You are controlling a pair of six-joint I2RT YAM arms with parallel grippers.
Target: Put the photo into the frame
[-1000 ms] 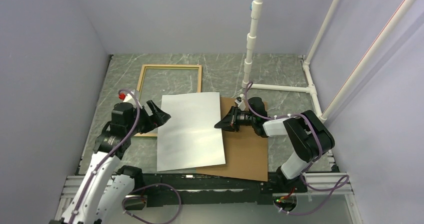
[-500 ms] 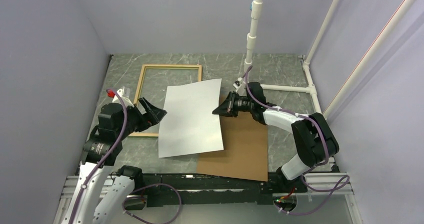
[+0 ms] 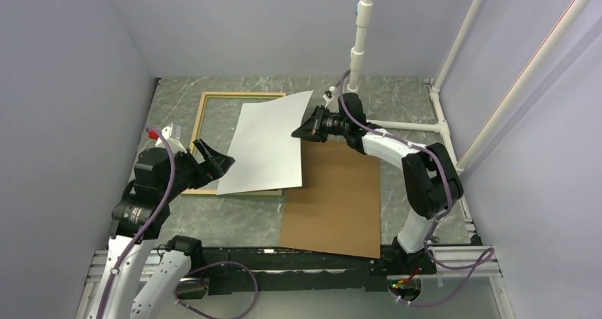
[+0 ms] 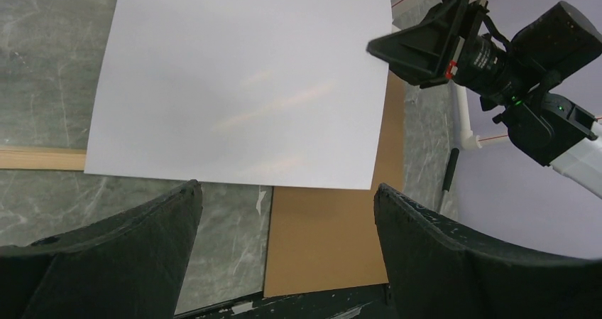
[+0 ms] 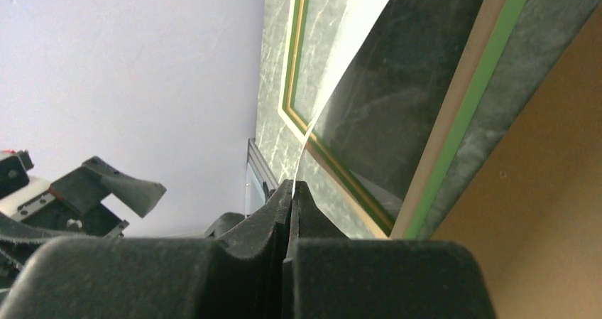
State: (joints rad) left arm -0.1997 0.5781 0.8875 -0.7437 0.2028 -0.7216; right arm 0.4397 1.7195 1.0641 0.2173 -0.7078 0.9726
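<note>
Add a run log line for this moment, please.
photo: white side up, overlapping frame | right gripper: shut on photo's right edge | left gripper: open, empty, near photo | frame: flat on table

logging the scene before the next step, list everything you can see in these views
photo: one, white back up, over the frame's right part
frame: one, light wood, far left of the table
backing board: one, brown, flat, near right
pipe stand: one, white, far right
table: one, grey-green marble
walls: lilac, around the table
left gripper: one, black, open, by the photo's near left corner, holding nothing
right gripper: one, black, shut on the photo's right edge
</note>
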